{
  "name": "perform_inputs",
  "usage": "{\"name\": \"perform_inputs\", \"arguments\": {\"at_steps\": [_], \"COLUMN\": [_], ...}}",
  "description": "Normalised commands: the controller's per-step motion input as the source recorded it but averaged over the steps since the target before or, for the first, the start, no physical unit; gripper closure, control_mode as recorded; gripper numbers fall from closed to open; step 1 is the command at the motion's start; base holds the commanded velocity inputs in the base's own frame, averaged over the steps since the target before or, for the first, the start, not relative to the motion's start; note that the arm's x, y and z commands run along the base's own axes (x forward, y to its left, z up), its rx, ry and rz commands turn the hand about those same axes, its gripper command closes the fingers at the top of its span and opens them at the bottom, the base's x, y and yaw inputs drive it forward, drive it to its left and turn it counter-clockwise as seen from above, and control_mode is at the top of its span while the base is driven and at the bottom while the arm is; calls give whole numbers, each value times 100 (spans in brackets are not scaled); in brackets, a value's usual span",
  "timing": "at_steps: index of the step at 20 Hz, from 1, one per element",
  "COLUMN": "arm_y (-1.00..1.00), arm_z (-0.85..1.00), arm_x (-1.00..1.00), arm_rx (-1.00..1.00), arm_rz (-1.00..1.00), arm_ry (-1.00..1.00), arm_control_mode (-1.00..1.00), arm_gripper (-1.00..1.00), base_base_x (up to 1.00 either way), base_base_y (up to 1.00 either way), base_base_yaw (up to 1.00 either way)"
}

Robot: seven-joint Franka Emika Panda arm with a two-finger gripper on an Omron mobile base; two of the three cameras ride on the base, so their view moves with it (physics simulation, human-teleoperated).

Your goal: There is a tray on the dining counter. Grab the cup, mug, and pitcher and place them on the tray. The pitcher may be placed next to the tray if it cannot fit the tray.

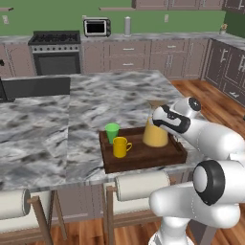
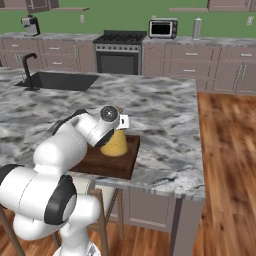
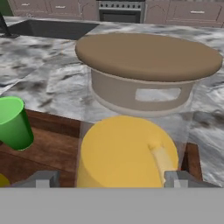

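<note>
Gripper (image 3: 112, 178) is standing wide, fingertips (image 3: 43, 179) sitting apart on either side of the pitcher (image 1: 155, 131) w/o visibly touching it; nothing is being held. In the hand view the pitcher's brown cork lid is looming close above the orange-yellow liquid, w/ the glass wall between the tips.

Taking the tray (image 1: 143, 158) as landmark: the pitcher is standing upright inside it, toward the right end as the left base view shows it. Cup (image 1: 112, 132) is sitting inside the tray at its far-left part, upright. Mug (image 1: 120, 147) is standing inside too, just in front of the cup, handle pointing toward the pitcher. Dining counter (image 1: 95, 105) is carrying the tray near its front edge, marble spreading out beyond and to both sides.
</note>
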Motion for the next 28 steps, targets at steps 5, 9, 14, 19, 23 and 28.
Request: {"name": "perform_inputs", "arguments": {"at_steps": [5,9,14,19,23,28], "arm_y": [0,2,4,0,0,-1], "arm_z": [0,-6,-4,5,46,75], "arm_x": [0,-6,-35,-34,-29,-8], "arm_rx": [0,0,0,0,0,0], "arm_rz": [0,0,-11,-7,-1,-1], "arm_ry": [0,0,-6,-1,0,2], "arm_control_mode": [-100,-100,-100,-100,-100,-100], "arm_gripper": [-100,-100,-100,-100,-100,-100], "base_base_x": [0,0,0,0,0,0], "base_base_y": [0,0,0,0,0,0], "base_base_yaw": [0,0,0,0,0,0]}}
